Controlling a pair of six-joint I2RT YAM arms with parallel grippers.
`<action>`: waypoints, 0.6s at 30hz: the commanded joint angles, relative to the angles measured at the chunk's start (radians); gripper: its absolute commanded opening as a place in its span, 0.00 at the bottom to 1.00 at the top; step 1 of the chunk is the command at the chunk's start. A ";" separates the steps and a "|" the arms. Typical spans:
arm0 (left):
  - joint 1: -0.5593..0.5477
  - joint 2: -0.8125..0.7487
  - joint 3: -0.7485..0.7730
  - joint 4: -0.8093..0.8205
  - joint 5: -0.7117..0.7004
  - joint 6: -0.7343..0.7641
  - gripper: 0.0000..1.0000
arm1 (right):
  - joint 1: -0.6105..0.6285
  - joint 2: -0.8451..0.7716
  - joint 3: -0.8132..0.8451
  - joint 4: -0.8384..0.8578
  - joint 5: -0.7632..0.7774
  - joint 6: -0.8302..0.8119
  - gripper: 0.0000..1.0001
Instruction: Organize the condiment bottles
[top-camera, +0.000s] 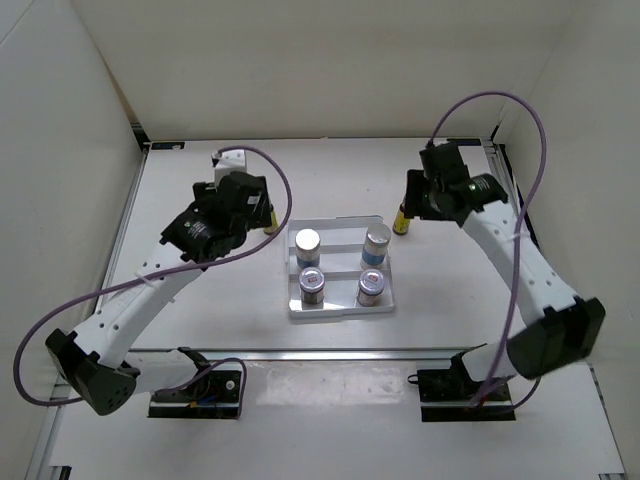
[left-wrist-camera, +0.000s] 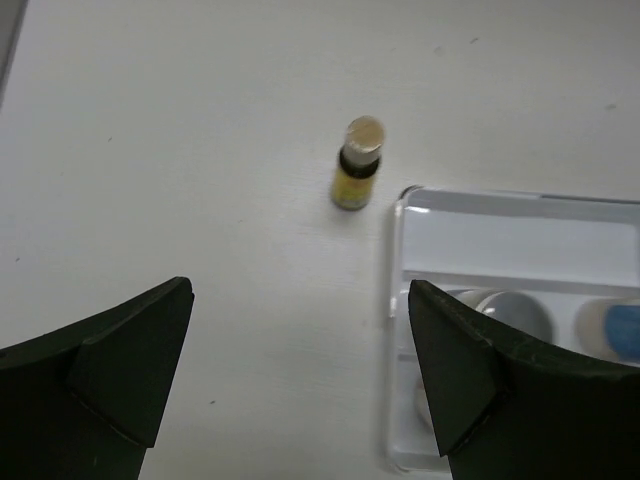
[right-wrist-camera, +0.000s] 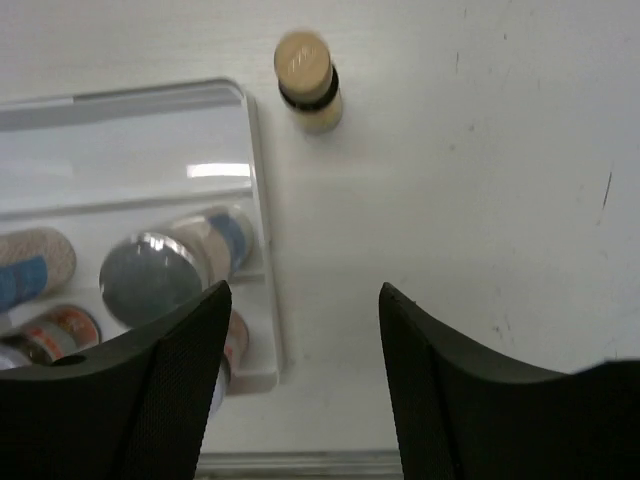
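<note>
**Four bottles standing in the tray, two amber ones waiting outside it**

The white tray (top-camera: 340, 312) is lying mid-tabletop (top-camera: 450, 310), and four of the bottles are standing in it in two rows. In the far row are the left white bottle (top-camera: 307, 243) and the right white bottle (top-camera: 376, 243), both blue-labelled and topped with flat silver caps. In the near row are the left jar (top-camera: 313, 284) and the right jar (top-camera: 371, 287), shorter, with silvery-purple lids. All four are standing upright, long axes vertical and caps pointing up.

The left amber bottle (left-wrist-camera: 357, 165) is standing on the tabletop just beside the tray's far left corner, apart from the rim. It is slim, with a yellowish body and a dark collar under a pale round top. The right amber bottle (right-wrist-camera: 308, 80) is looking much the same and is standing just off the far right corner, also clear of the rim. Both are upright, tops pointing up.

The left arm (top-camera: 150, 300) is reaching in over the left amber bottle and partly hiding it from above. The left jaws are gaping wide with nothing between them, the bottle sitting ahead of the fingertips (left-wrist-camera: 130, 370). The right arm (top-camera: 520, 260) is reaching in beside its bottle. The right jaws are likewise spread and gripping nothing, that bottle lying beyond the fingertips (right-wrist-camera: 450, 400).
</note>
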 joint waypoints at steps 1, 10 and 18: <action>0.036 -0.038 -0.135 -0.015 -0.022 0.013 0.99 | -0.085 0.135 0.123 0.073 -0.116 -0.067 0.64; 0.083 -0.063 -0.304 0.079 -0.022 0.049 0.99 | -0.136 0.412 0.323 0.084 -0.184 -0.058 0.69; 0.158 -0.042 -0.285 0.099 0.053 0.072 0.99 | -0.167 0.561 0.409 0.075 -0.175 -0.039 0.68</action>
